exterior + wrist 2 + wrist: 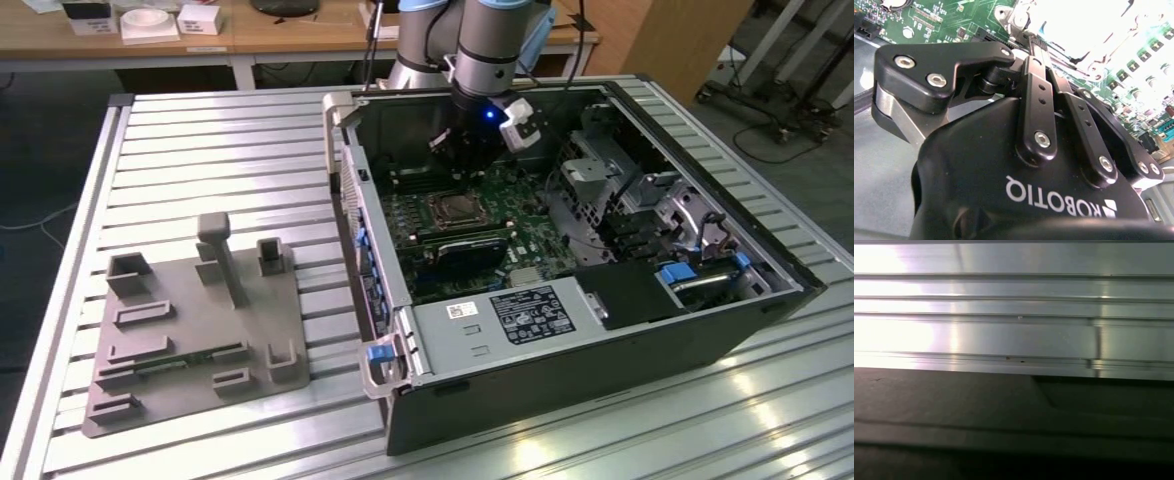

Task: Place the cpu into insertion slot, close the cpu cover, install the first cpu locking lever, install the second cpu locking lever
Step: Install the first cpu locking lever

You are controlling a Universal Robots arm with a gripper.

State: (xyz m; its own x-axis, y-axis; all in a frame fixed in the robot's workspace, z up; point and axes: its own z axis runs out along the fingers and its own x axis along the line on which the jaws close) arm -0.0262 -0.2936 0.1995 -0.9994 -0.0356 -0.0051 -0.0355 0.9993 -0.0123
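The arm [487, 40] reaches straight down; its pincer [1033, 44] holds its fingers [1038, 95] pressed together.

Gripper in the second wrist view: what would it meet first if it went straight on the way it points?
Probably the cpu cover, the bright silvery frame right ahead of the gripper; how near is unclear.

The insertion slot [454, 208], silver-rimmed with a dark centre, lies flat on the green board inside the case.

A robotics lab or workshop: a slatted aluminium worktop [214, 150] carries an opened computer case [561, 400] and a grey moulded jig [187, 340], with a robot arm [491, 40], a wooden worktop [294, 35] and trailing cables [778, 133] behind
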